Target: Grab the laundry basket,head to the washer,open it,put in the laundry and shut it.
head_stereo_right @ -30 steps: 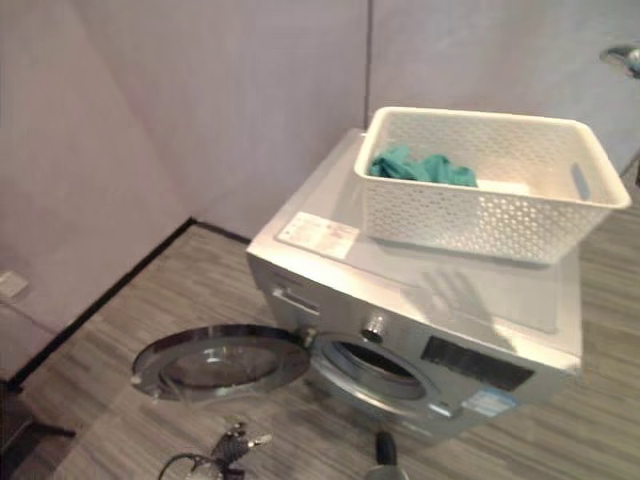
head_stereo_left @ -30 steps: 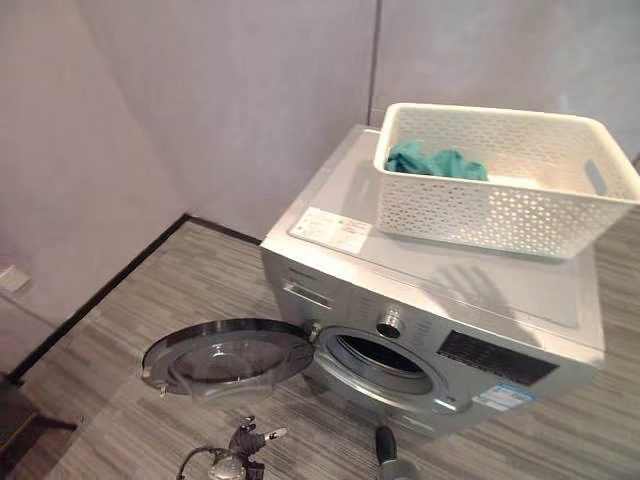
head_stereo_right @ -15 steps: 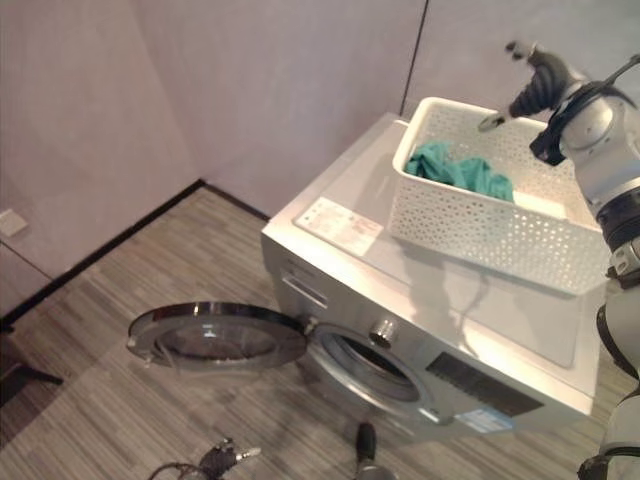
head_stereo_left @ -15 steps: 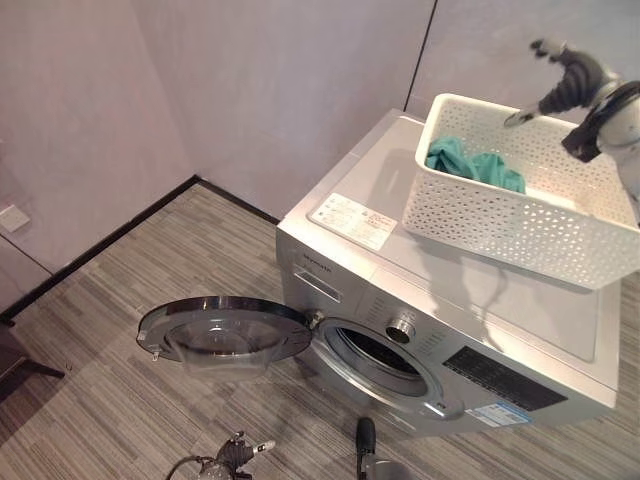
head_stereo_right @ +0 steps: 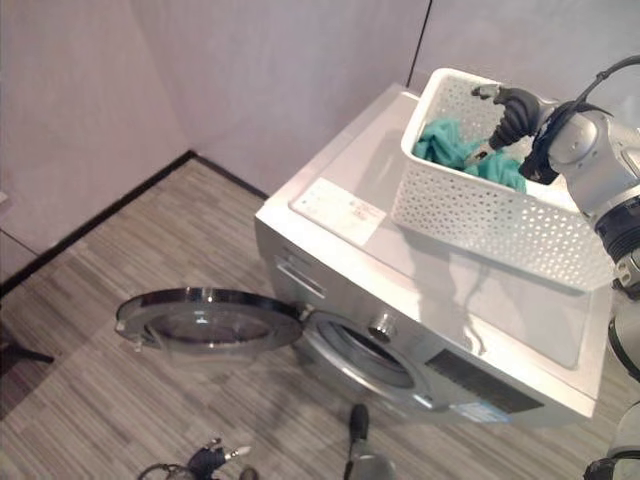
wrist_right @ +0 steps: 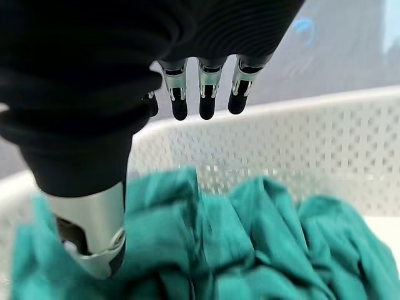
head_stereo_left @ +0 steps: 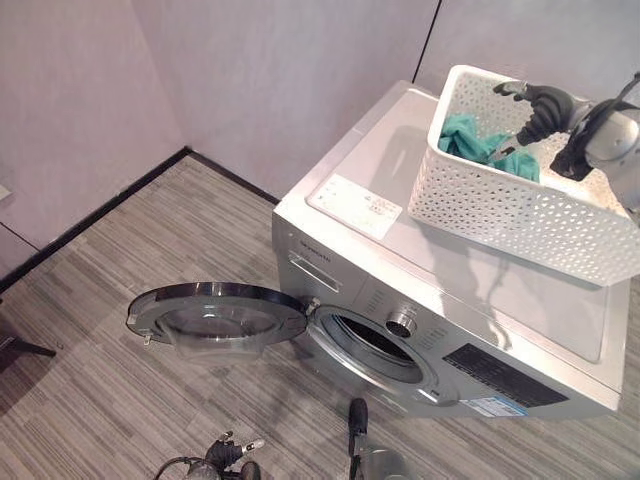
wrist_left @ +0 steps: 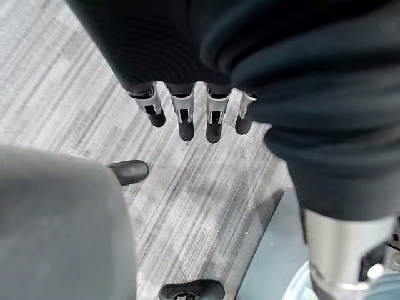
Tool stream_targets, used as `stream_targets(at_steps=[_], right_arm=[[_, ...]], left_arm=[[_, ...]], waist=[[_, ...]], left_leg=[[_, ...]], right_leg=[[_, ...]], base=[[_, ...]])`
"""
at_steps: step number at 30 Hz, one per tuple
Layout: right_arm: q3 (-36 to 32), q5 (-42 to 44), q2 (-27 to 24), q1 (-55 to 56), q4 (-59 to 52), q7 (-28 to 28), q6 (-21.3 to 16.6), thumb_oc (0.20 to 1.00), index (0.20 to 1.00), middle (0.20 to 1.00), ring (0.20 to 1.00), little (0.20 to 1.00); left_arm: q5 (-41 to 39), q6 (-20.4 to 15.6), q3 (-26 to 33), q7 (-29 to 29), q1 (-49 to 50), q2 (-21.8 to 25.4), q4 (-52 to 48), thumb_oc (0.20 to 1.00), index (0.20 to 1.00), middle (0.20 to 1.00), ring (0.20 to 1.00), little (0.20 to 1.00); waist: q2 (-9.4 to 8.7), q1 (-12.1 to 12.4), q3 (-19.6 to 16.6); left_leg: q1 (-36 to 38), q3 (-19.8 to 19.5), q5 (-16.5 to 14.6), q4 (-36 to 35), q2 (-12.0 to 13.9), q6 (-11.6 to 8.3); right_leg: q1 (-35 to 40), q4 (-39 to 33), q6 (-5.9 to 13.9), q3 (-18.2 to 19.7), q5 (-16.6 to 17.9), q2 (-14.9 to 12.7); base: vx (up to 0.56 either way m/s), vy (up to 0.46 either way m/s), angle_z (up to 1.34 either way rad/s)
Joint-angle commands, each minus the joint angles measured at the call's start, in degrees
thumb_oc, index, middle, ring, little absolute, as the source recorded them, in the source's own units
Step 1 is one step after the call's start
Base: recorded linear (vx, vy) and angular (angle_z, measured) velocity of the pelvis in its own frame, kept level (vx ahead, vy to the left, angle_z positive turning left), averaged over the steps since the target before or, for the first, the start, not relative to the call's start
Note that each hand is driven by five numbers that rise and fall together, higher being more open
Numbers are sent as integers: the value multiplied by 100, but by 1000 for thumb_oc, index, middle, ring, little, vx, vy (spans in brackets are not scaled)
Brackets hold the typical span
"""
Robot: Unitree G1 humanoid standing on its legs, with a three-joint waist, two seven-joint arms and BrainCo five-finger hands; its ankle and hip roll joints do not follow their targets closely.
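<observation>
A: Where are the laundry basket and the clothes?

B: The white perforated laundry basket (head_stereo_left: 520,205) sits on top of the silver washing machine (head_stereo_left: 450,300). Teal laundry (head_stereo_left: 480,148) lies bunched inside it. The washer's round door (head_stereo_left: 215,315) hangs wide open.

A: And the hands?

B: The right hand (head_stereo_right: 505,115) hovers just over the teal cloth, fingers relaxed, thumb apart, gripping nothing. The left hand (wrist_left: 187,112) hangs low above the striped floor (head_stereo_left: 110,300), fingers straight, empty.

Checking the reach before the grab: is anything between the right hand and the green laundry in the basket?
Nothing. In the right wrist view the right hand hangs open just above the green laundry, with only the white basket wall behind; the gap is bare.
</observation>
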Motion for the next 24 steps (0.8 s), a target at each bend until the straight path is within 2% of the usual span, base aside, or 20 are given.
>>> stream_targets(at_steps=[1, 7, 16, 19, 24], right_arm=[[354, -27, -284, -343, 9, 120, -54, 1000, 1000, 1000, 1000, 1000], [584, 10, -264, -339, -243, 259, -83, 1000, 1000, 1000, 1000, 1000], [820, 9, 114, -365, -177, 520, -50, 1000, 1000, 1000, 1000, 1000], [1009, 175, -24, -171, -486, 799, -17, 1000, 1000, 1000, 1000, 1000], [1359, 450, -355, 181, -1247, 1317, 19, 1000, 1000, 1000, 1000, 1000]], left_arm=[[-148, -23, -120, -63, -97, 363, 46, 1000, 1000, 1000, 1000, 1000], [-167, -35, -163, -82, -144, 350, -17, 1000, 1000, 1000, 1000, 1000], [-249, -77, -188, -57, -258, 451, -46, 1000, 1000, 1000, 1000, 1000], [-271, -92, -172, -61, -288, 515, -56, 1000, 1000, 1000, 1000, 1000], [-214, -99, -167, -146, -314, 537, -59, 1000, 1000, 1000, 1000, 1000]], waist=[[-391, 118, 38], [-391, 145, 124], [-354, 301, 339], [-342, 375, 462], [-352, 413, 574]], left_leg=[[170, -88, 343, 161, 450, -196], [108, -73, 412, 140, 502, -228], [-198, -152, 638, 70, 603, -282], [-367, -198, 803, 0, 662, -327], [-498, -215, 879, -91, 720, -364]], right_leg=[[-281, 733, 447, 466, -741, -422], [-367, 765, 432, 459, -770, -370], [-669, 810, 409, 387, -780, -320], [-832, 878, 400, 310, -803, -299], [-1007, 956, 396, 243, -845, -271]], base=[[0, 0, 0], [0, 0, 0], [-33, -32, 4], [-41, -31, 4], [-7, -11, 0]])
